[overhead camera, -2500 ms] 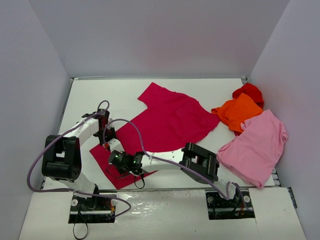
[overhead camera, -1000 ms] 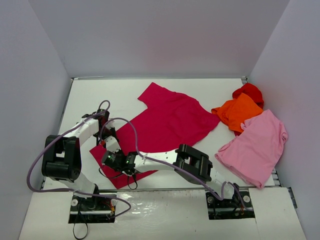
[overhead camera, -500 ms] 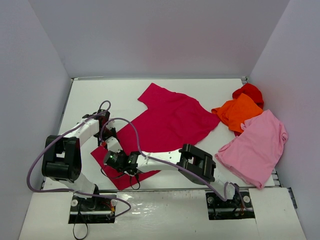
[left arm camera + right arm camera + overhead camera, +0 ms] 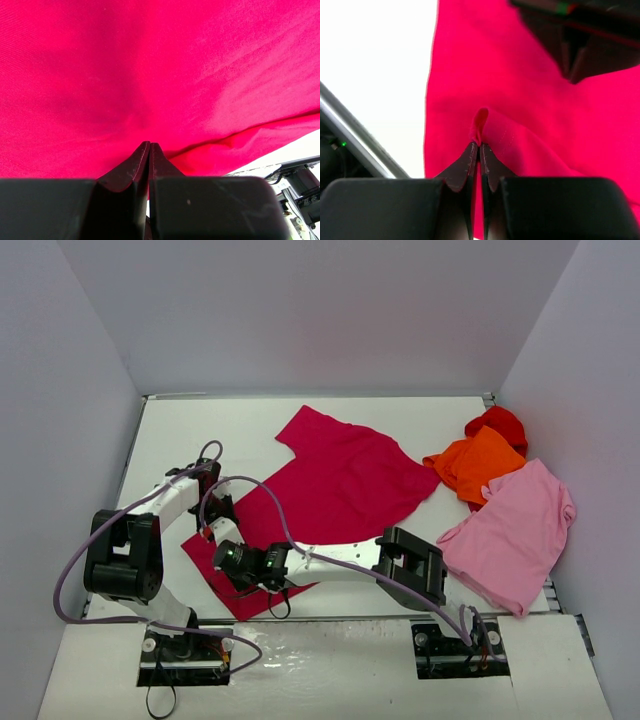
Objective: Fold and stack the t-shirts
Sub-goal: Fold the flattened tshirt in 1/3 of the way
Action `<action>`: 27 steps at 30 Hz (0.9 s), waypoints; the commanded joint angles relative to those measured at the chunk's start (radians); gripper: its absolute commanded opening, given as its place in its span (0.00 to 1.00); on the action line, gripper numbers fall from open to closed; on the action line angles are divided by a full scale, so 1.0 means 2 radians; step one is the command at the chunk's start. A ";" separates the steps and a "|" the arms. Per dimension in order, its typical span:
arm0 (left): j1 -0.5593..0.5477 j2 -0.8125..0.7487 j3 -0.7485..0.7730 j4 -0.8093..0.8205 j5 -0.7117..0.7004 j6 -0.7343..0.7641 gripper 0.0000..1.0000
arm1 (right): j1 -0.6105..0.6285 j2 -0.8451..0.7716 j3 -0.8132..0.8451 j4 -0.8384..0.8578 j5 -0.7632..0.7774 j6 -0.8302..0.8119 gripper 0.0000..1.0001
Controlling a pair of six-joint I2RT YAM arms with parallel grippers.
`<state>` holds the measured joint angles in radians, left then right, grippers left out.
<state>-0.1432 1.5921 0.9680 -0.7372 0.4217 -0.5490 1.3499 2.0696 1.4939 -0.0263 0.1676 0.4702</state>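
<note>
The large crimson t-shirt [image 4: 345, 480] lies spread over the middle of the table, its near-left part folded toward the front edge. My left gripper [image 4: 217, 508] is shut on that shirt's left edge; in the left wrist view the cloth [image 4: 160, 70] lies beneath and beyond the closed fingertips [image 4: 150, 145]. My right gripper [image 4: 224, 560] reaches across from the right and is shut on a small raised fold [image 4: 481, 120] of the same shirt [image 4: 530, 115], pinched at the closed gripper [image 4: 480, 146]. At the right lie an orange t-shirt [image 4: 478, 465], a bright red one [image 4: 500, 423] and a light pink one [image 4: 515, 530].
White walls close in the table [image 4: 200, 430] on three sides. A purple cable [image 4: 255, 485] loops over the shirt between the two arms. The left gripper's dark body [image 4: 572, 55] shows just ahead of the right one. A metal rail [image 4: 360, 135] marks the table's near edge.
The right gripper has closed on the fold of crimson cloth and drawn slightly to the right, its elbow moving right too. The left arm has stayed in place.
</note>
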 commanded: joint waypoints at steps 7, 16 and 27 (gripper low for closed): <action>-0.002 -0.014 0.008 -0.013 0.002 0.015 0.00 | 0.005 -0.056 -0.065 0.190 -0.252 0.002 0.00; -0.003 -0.013 0.008 -0.012 0.002 0.015 0.00 | 0.005 -0.073 -0.072 0.175 -0.281 -0.027 0.00; -0.002 -0.009 0.009 -0.012 0.002 0.015 0.00 | 0.003 -0.070 -0.076 0.151 -0.282 -0.046 0.00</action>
<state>-0.1432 1.5921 0.9680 -0.7437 0.4213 -0.5304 1.3510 1.9803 1.3205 0.2583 -0.3814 0.4025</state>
